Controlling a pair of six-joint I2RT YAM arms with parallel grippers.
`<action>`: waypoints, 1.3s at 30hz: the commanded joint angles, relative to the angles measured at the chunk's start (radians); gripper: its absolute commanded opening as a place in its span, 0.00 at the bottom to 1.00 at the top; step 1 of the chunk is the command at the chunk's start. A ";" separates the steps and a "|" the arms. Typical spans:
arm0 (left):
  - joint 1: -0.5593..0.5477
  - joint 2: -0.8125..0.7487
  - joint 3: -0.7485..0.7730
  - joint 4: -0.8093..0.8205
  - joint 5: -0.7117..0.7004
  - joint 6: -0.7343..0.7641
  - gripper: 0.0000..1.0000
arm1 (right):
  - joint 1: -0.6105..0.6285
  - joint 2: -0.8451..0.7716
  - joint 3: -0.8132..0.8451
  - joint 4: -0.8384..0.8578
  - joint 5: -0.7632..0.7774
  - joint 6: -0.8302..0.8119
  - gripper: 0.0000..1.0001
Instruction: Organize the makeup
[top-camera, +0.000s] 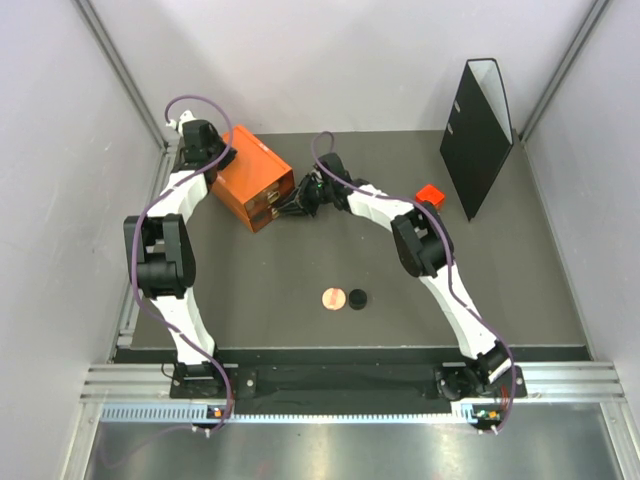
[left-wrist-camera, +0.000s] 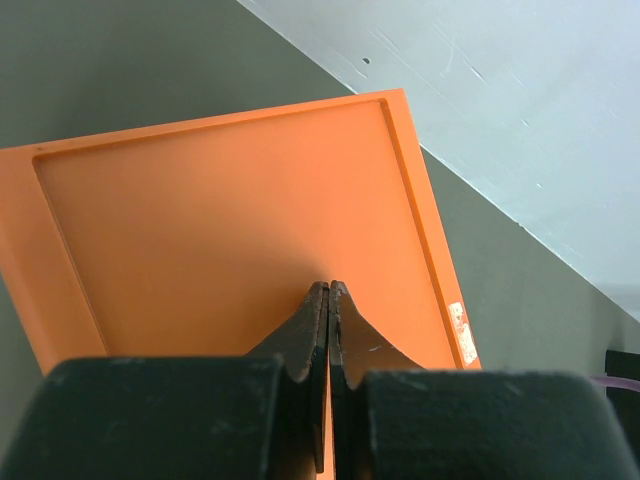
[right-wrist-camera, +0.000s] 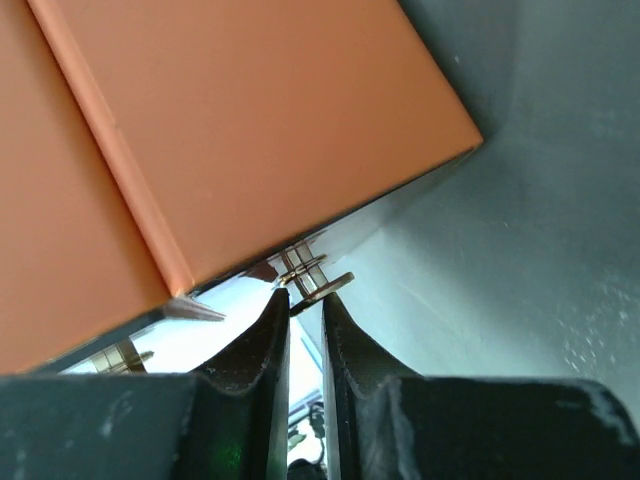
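A round pink disc (top-camera: 331, 298) and a small black disc (top-camera: 357, 298) lie side by side on the table's near middle, far from both grippers. The tube, bottles and stick are out of view. My left gripper (left-wrist-camera: 329, 287) is shut and empty, its tips on the top of the orange drawer box (left-wrist-camera: 220, 220); it shows over the box's back corner in the top view (top-camera: 215, 160). My right gripper (right-wrist-camera: 305, 298) is at the box's front face (right-wrist-camera: 250, 120), nearly closed around a small metal drawer pull (right-wrist-camera: 325, 288). In the top view it (top-camera: 296, 200) sits at the box's (top-camera: 250, 178) right front.
A small red cube (top-camera: 431, 194) sits behind my right arm's elbow. A black file holder (top-camera: 478, 120) stands at the back right. Walls close in the table on the left, back and right.
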 joint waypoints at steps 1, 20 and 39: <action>0.001 0.100 -0.080 -0.275 -0.027 0.033 0.00 | -0.019 -0.037 0.001 -0.193 0.116 -0.147 0.04; 0.002 0.108 -0.075 -0.278 -0.040 0.039 0.00 | -0.085 -0.157 -0.151 -0.399 0.042 -0.391 0.03; 0.002 0.111 -0.060 -0.285 -0.040 0.058 0.00 | -0.092 -0.330 -0.133 -0.596 0.077 -0.616 0.59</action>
